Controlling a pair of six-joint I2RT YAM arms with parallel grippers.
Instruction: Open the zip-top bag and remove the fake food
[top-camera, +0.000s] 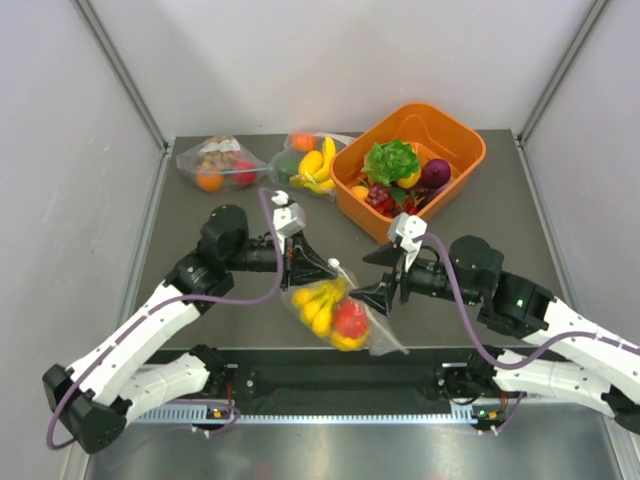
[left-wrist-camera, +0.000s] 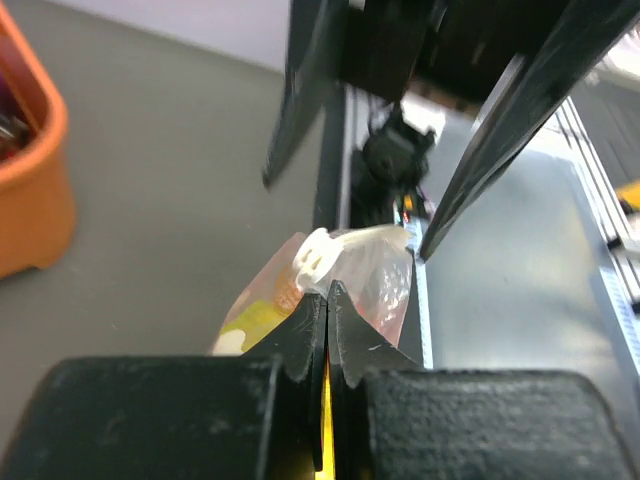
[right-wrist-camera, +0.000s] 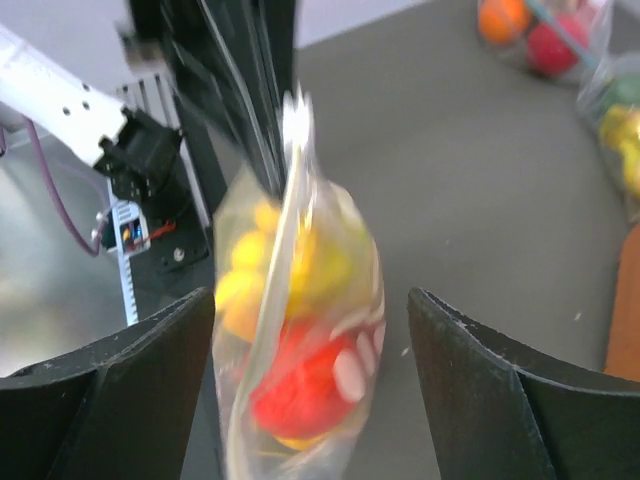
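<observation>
I find nothing to read here: no legible words, numbers, labels or brand marks on anything in my three views.

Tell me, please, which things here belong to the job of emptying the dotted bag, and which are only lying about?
For the job: zip-top bag, pinched by the shut left gripper; fake food inside it; right gripper, open, a finger on each side.

Lying about: back-left bag; second bag beside the orange bin; lettuce in that bin.
</observation>
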